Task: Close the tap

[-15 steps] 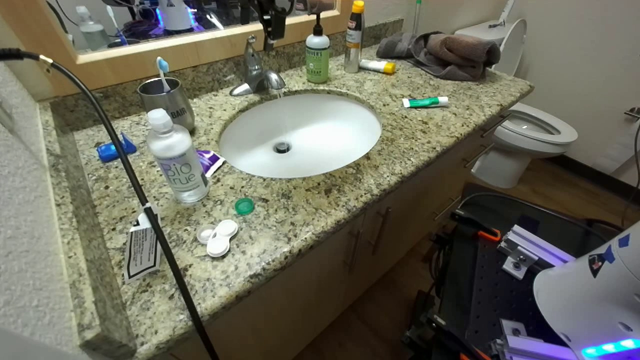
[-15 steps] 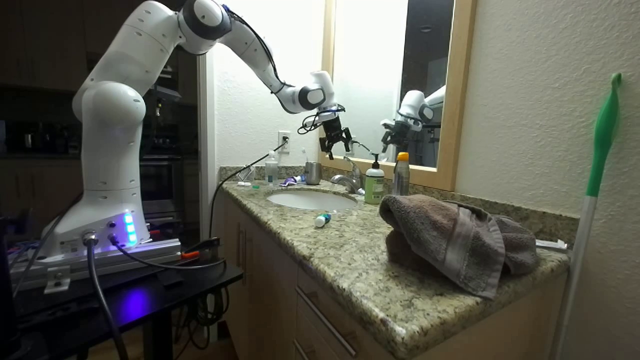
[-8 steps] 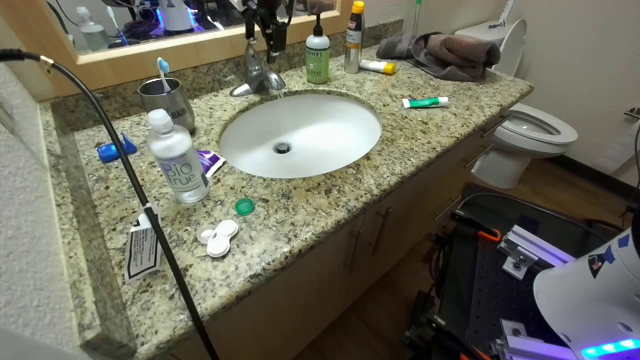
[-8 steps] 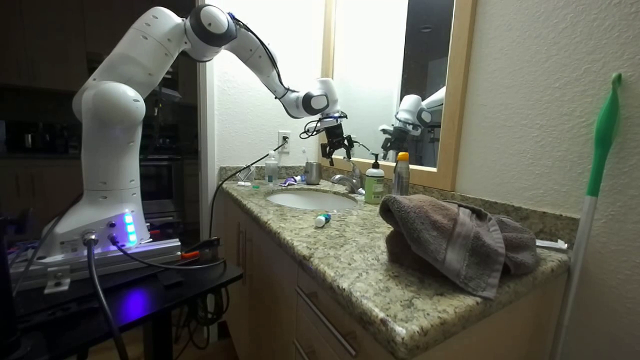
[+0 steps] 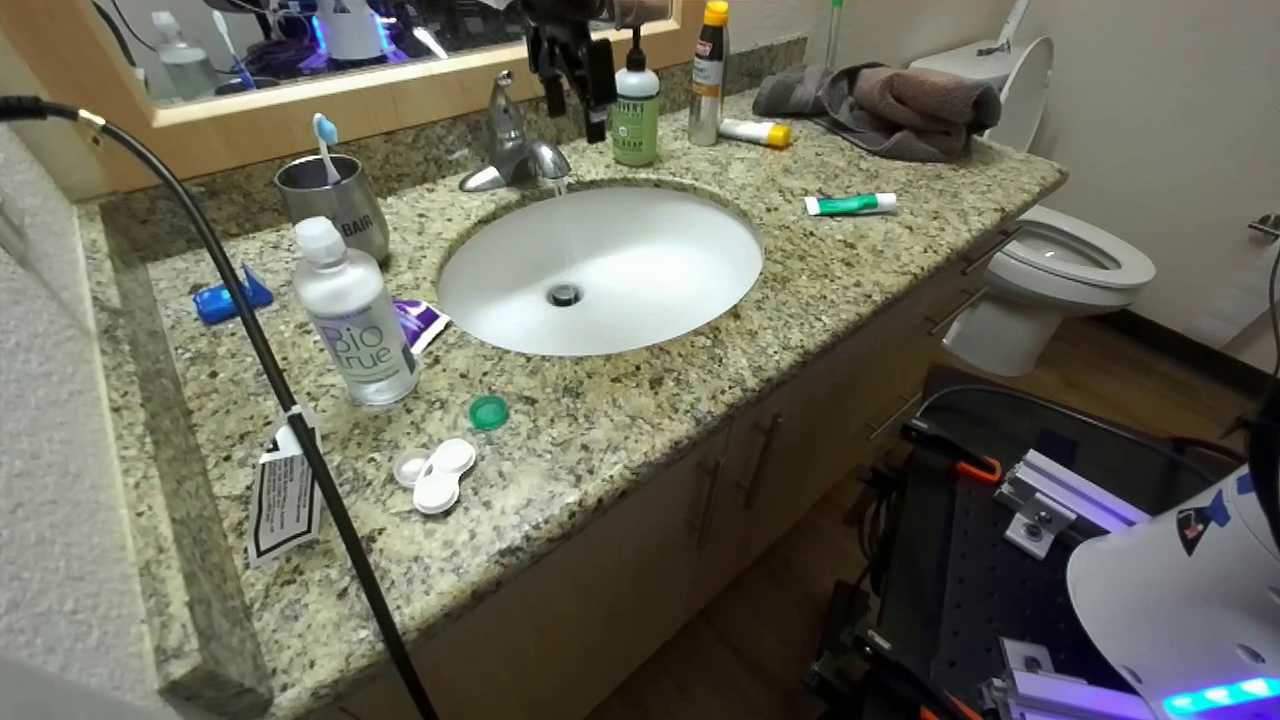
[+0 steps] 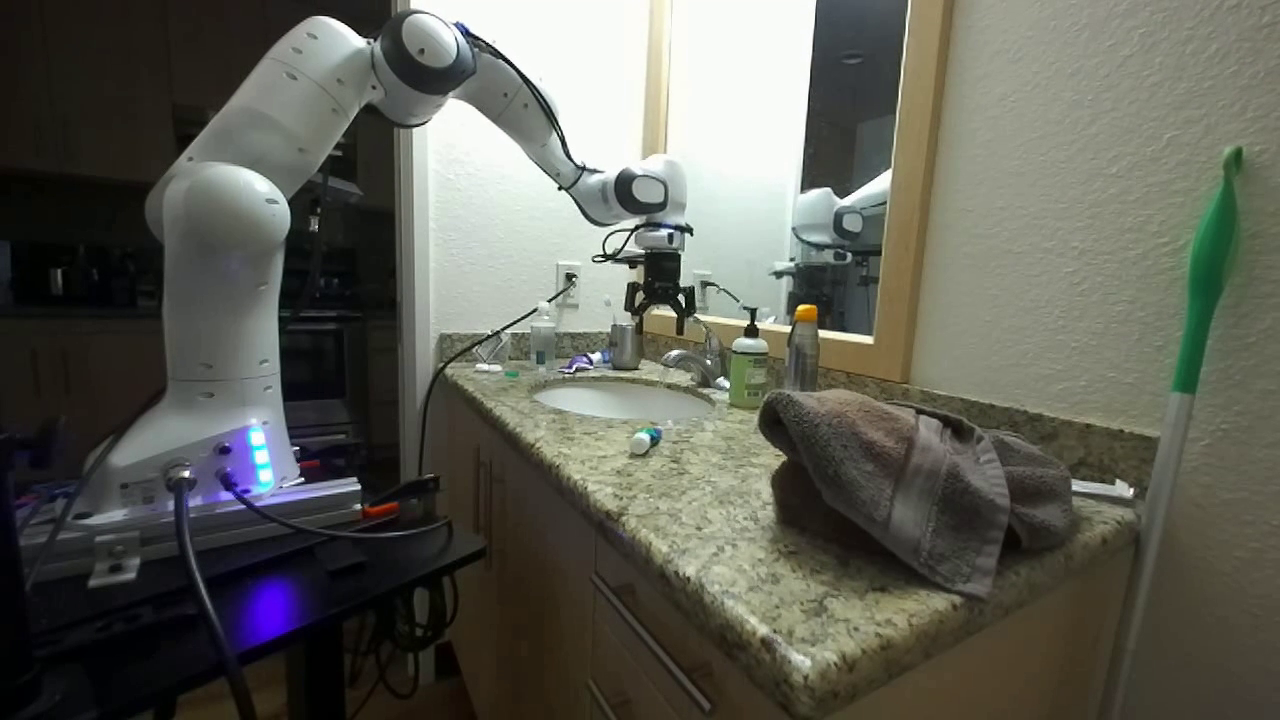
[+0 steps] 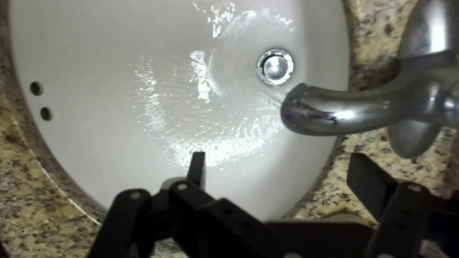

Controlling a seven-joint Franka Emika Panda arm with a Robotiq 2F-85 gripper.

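The tap (image 5: 512,152) is shiny silver and stands at the back rim of the white oval basin (image 5: 640,290). Its lever handle points up, and a thin stream of water runs from the spout. It also shows in an exterior view (image 6: 708,355) and, with the spout large at the right, in the wrist view (image 7: 333,111). My gripper (image 5: 576,124) is open and empty, pointing down, above the counter on the soap-bottle side of the tap. It also shows in an exterior view (image 6: 661,325). In the wrist view its fingers (image 7: 279,161) are wide apart, not touching the tap.
A green soap bottle (image 5: 635,115) stands close to the gripper, with a yellow-capped can (image 5: 707,80) beyond it. A steel cup with a toothbrush (image 5: 335,205) and a clear bottle (image 5: 355,320) stand on the tap's other side. The framed mirror (image 6: 780,150) is behind the tap.
My gripper has come down and shifted from behind the tap's top toward the soap bottle. It has turned from tilted to pointing straight down. The tap and counter items have not moved.
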